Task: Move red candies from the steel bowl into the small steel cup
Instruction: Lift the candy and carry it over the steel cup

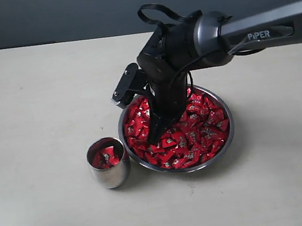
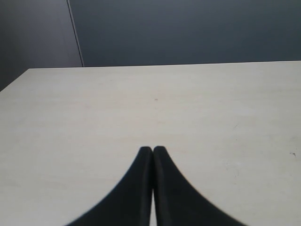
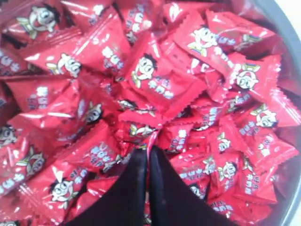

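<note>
Tapered fingers of my right gripper (image 3: 149,151) meet tip to tip among the red candies (image 3: 150,75) heaped in the steel bowl (image 1: 231,132); whether a crinkly, saw-edged foil wrapper is pinched I cannot tell. Polished and round-sided, the small steel cup (image 1: 112,177) stands just beside the bowl to receive them. My left gripper (image 2: 153,149), closed, hangs over the table (image 2: 141,103).

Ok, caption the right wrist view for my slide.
Right tool closed, tips among shiny red wrapped candies heaped in the wide shallow steel bowl.
</note>
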